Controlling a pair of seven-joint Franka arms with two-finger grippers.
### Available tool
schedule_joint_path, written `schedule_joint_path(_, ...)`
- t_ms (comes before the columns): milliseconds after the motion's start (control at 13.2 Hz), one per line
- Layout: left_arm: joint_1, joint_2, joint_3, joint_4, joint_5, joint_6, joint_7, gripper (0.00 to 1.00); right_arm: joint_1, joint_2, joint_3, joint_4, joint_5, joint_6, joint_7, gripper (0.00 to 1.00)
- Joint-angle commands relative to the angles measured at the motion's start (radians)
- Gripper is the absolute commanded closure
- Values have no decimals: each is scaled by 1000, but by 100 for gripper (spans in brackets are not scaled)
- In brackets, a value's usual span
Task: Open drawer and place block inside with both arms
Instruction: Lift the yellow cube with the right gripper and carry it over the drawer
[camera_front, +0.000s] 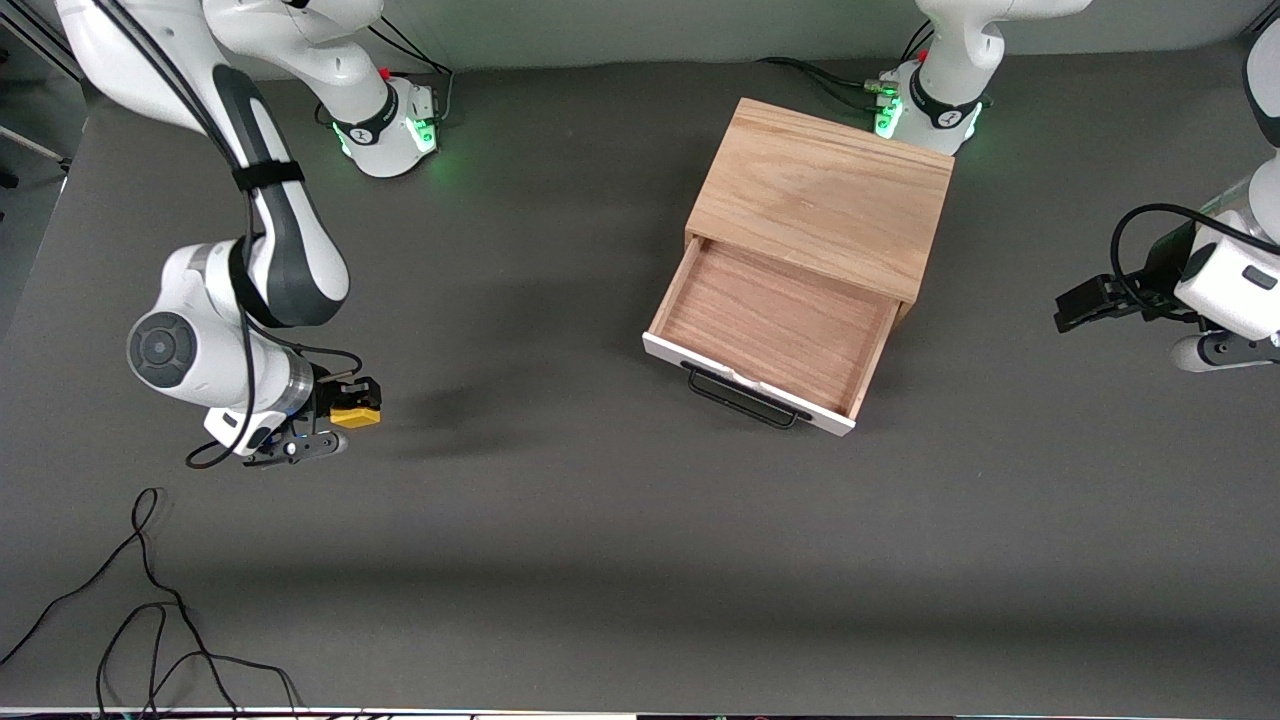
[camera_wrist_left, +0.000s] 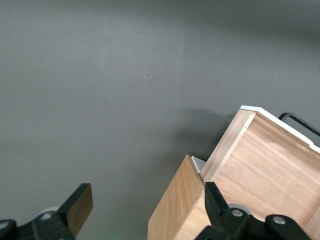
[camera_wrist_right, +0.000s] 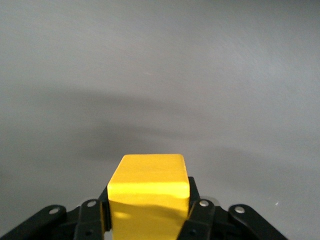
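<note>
Black cables (camera_front: 150, 620) trail across the dark grey worktop (camera_front: 600, 560) at its nearest edge, toward the right arm's end. Farther from the front camera than those cables, the right hand (camera_front: 345, 415) hangs over bare worktop at that same end, its two black fingers (camera_wrist_right: 200, 212) clamped on the block (camera_front: 356, 413), a bright yellow cube held clear of the surface; the right wrist view shows the cube filling the gap between the fingers, with only grey worktop around it. Well apart from it, toward the left arm's end, stands the light-wood cabinet (camera_front: 825, 195), close to the left arm's base. Its drawer (camera_front: 775, 325) is pulled out toward the front camera, the wooden tray bare inside, the white front panel (camera_front: 745, 385) and black wire handle (camera_front: 745, 400) at its nearest edge. At the table's end past the cabinet, the left hand (camera_front: 1075, 308) is raised over the worktop beside the cabinet, its fingers (camera_wrist_left: 80, 205) spread wide apart and holding nothing; the left wrist view looks down on a corner of the cabinet and the open drawer.
</note>
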Motion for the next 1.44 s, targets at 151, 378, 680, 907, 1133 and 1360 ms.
schedule_joint_path(151,-3,-27,9,-23,7,14,94,0,125,15,-3,333,43,-307,222,83)
schedule_joint_path(378,-6,-29,7,-23,8,15,94,0,241,31,-3,424,116,-308,418,83)
schedule_joint_path(680,-15,-27,-2,-26,34,11,95,0,436,148,-2,607,116,-304,882,83)
schedule_joint_path(907,-15,-27,-2,-26,39,2,134,0,531,303,24,824,116,-287,1177,83)
schedule_joint_path(1133,-13,-30,-2,-26,39,-2,135,0,590,386,73,852,108,-146,1397,84)
schedule_joint_path(1360,-15,-32,-2,-26,39,-3,135,0,636,470,73,852,107,-26,1487,84)
